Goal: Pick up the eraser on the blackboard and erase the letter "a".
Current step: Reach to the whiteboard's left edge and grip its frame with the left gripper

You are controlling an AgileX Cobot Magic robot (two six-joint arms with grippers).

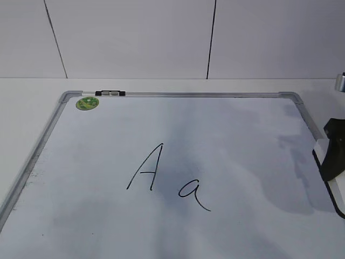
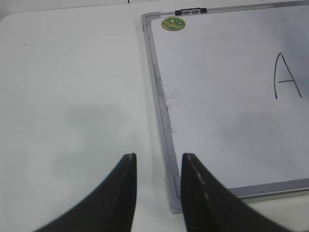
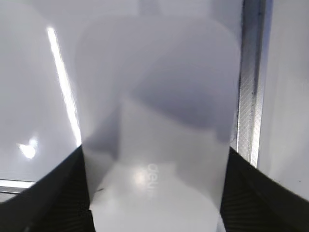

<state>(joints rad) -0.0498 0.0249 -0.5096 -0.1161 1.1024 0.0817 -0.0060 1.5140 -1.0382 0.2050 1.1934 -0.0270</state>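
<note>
The blackboard (image 1: pixel 226 129) is a glossy white board with a silver frame, lying flat on the table. The small letter "a" (image 1: pixel 192 190) sits near its middle, to the right of a taller capital "A" (image 1: pixel 146 168). My right gripper (image 1: pixel 333 148) is at the board's right edge, shut on the white eraser (image 1: pixel 322 152), whose black felt edge shows below. In the right wrist view the eraser (image 3: pixel 159 121) fills the space between the jaws (image 3: pixel 154 151), beside the frame. My left gripper (image 2: pixel 159 159) is open and empty over the table by the board's near-left corner.
A round green sticker (image 1: pixel 87 103) sits in the board's far-left corner, next to a black-and-grey clip (image 1: pixel 110 93) on the top frame. The capital "A" (image 2: pixel 286 77) also shows in the left wrist view. White table surrounds the board; a white wall stands behind.
</note>
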